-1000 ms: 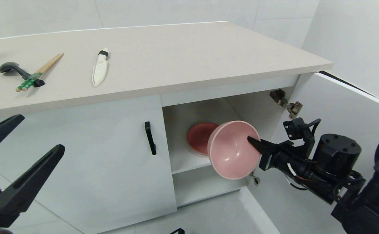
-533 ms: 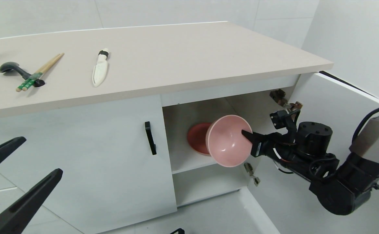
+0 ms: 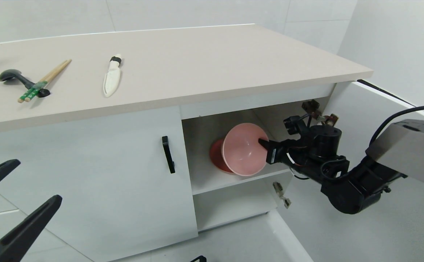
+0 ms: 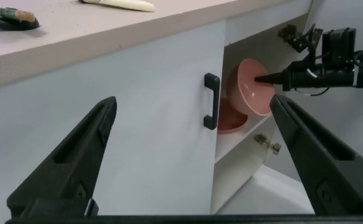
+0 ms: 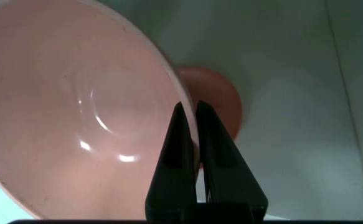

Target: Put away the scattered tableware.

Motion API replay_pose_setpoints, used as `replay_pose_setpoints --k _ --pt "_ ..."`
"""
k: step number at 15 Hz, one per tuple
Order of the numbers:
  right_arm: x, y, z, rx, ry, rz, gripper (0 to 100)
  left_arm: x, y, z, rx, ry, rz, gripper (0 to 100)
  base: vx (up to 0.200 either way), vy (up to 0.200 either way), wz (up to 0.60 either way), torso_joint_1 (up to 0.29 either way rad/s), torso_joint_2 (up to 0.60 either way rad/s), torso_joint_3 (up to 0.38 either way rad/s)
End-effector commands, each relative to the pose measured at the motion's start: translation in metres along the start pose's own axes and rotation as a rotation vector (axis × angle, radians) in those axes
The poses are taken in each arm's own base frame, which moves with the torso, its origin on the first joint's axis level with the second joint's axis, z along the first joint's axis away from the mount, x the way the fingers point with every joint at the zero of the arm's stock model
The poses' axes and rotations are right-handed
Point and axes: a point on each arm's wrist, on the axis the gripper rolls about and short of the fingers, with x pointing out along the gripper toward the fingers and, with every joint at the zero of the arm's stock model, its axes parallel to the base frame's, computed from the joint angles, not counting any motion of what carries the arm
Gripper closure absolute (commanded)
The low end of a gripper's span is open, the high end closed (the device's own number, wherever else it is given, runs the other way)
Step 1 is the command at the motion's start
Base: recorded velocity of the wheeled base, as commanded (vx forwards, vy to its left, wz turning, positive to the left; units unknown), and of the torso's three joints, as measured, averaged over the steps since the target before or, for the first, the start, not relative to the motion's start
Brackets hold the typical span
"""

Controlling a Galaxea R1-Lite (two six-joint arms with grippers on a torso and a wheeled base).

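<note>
Right pincer (image 3: 261,142), clamped on the rim of the pink bowl (image 3: 242,150), has carried it leftward into the open cabinet (image 3: 203,131), above the shelf (image 3: 212,184) and in front of the red plate (image 3: 215,157); release seems near.

counter (image 3: 204,62) w/ spoon (image 3: 9,75), chopsticks (image 3: 55,71), knife (image 3: 111,77), shelf (image 3: 212,184) w/ plate (image 3: 216,155)

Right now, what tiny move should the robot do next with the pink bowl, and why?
Probably carry the bowl a little deeper and tip it level over the shelf. The right claw pinches its rim, and the bowl hangs tilted on its side in the open cupboard, just in front of the red plate, not lying flat.
</note>
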Motion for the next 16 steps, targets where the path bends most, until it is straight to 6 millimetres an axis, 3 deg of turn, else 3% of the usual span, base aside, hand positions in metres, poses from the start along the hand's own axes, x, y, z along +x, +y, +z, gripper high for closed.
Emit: replay_pose_setpoints --k 1,7,16 --pt "0.014 -0.002 -0.004 0.001 0.020 0.001 100 0.000 0.000 0.000 0.000 -0.001 0.001 0 0.000 0.000 0.00 0.000 0.00 0.000" --pt "0.043 -0.012 -0.012 0.008 0.056 -0.014 100 -0.024 -0.002 -0.003 0.008 0.028 0.059 0 0.000 0.000 0.00 0.000 0.00 0.000" --pt "0.062 -0.019 -0.016 0.013 0.109 -0.037 100 -0.065 -0.011 -0.015 -0.056 0.019 0.147 0 0.000 0.000 0.00 0.000 0.00 0.000"
